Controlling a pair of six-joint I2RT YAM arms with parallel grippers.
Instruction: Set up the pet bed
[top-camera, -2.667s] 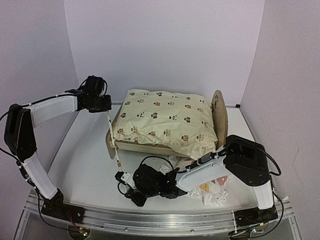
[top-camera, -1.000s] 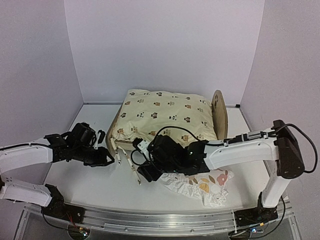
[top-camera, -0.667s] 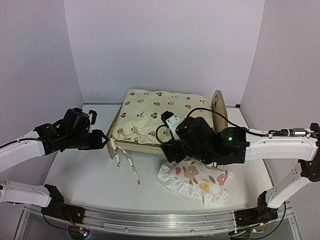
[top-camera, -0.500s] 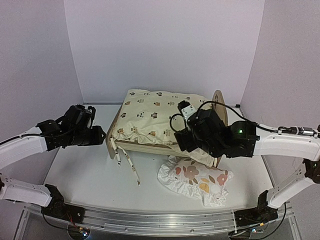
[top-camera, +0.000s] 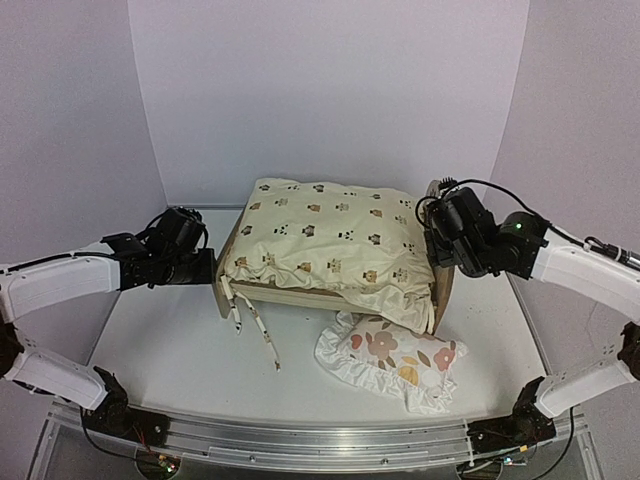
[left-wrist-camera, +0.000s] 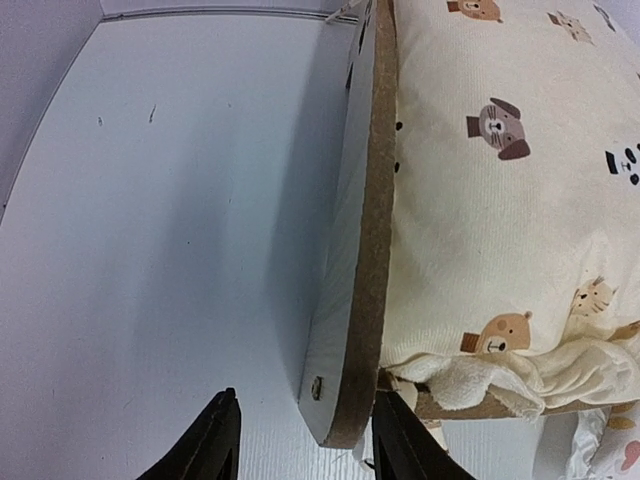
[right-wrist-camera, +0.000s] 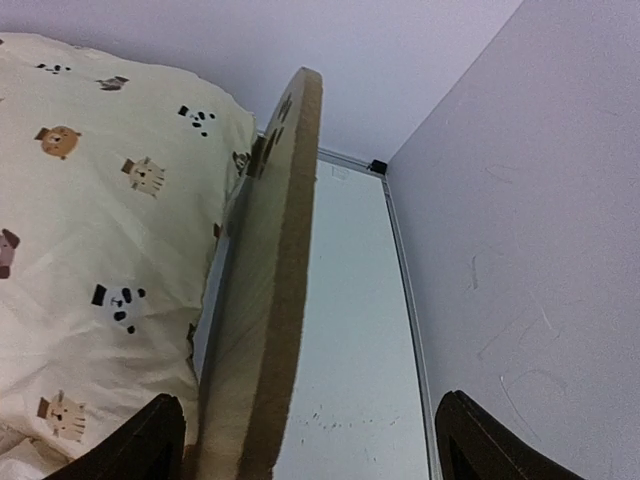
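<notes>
The left fingers (left-wrist-camera: 215, 445) stand spread astride the pet bed's (top-camera: 285, 294) footboard (left-wrist-camera: 365, 250) at frame left, the right fingers (right-wrist-camera: 150, 440) spread wide around its headboard (right-wrist-camera: 265, 300) at frame right.

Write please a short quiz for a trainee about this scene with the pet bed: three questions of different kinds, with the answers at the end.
1. True or false: the floral pillow lies on top of the cream cushion.
2. What stands between the open fingers of the right gripper? A) the cream cushion B) the headboard of the pet bed C) the floral pillow
3. Which gripper has the footboard between its fingers?
Key: 1. False: it lies on the table in front of the bed. 2. B. 3. The left gripper, jaws open.
</notes>
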